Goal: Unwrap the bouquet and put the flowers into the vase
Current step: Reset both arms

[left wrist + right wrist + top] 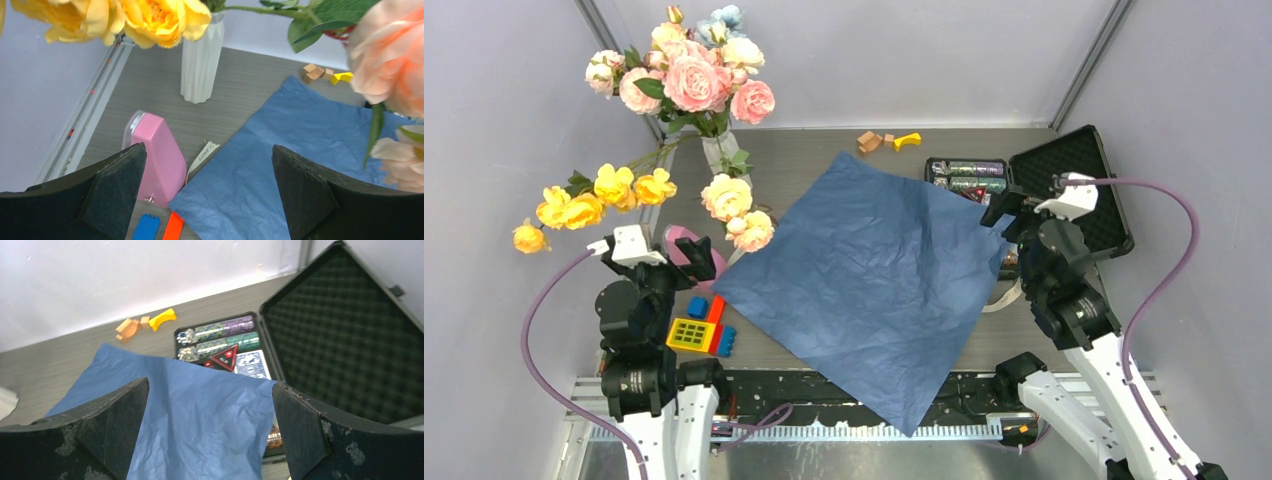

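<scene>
**A:** Where are the flowers?

**B:** Seen from above, the flowers (594, 195) appear to have their thin green stems in the vase (201, 60), which stands upright at the far left of the worktop (809, 160). The yellow ones lean out of its mouth toward 8 o'clock, past the worktop's left edge. The pink and cream roses (739, 212) droop toward 6 o'clock. Bigger pink blooms (692, 78) fill the vase above them.

**A:** And the wrapping?

**B:** The blue paper (874, 280) lies open and flat mid-worktop, at 4 o'clock from the vase, with no stems on it. A cream ribbon (204, 154) strip lies at its left edge.

**A:** Which arm is nearer the flowers?

**B:** The left one. The left fingers (112, 195) are spread wide apart and grip nothing. From them the vase lies at about 12 o'clock, the pink and cream roses just beside at 1 o'clock, and the yellow ones at 10 o'clock. A pink block (157, 155) sits under them. The right fingers (100, 430), equally wide and empty, hover over the paper's corner at 3 o'clock, beside an open black case (1079, 190) and well apart from the vase.

**A:** What remains?

**B:** Little, I judge. The yellow stems' long axis runs from the vase mouth toward 8 o'clock, so any straightening would fall to the left arm.
</scene>
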Robot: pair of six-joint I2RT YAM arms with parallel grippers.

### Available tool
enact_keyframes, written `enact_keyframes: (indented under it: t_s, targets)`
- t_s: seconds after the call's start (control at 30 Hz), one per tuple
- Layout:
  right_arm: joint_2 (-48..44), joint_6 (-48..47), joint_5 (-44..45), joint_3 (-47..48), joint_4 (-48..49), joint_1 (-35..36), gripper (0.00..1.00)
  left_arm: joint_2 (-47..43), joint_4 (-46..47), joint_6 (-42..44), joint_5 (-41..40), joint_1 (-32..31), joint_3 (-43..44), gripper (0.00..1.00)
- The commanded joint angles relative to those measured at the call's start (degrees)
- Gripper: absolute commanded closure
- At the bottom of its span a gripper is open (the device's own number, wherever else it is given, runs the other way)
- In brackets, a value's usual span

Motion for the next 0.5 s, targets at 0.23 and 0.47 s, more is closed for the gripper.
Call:
enact_keyframes:
  t_s: [0.23,0.47]
  targets:
    - [-4.6,-0.2,9.7,-3.1,2.6,-0.1,0.01,-2.3,-1.0,-0.4,-7.4,-2.5,-1.8,0.0]
    - [-4.5,-0.4,9.6,-3.2,3.2,-0.1,0.01,-2.7,-1.2,0.1,-7.3,-2.7,-1.7,0.0]
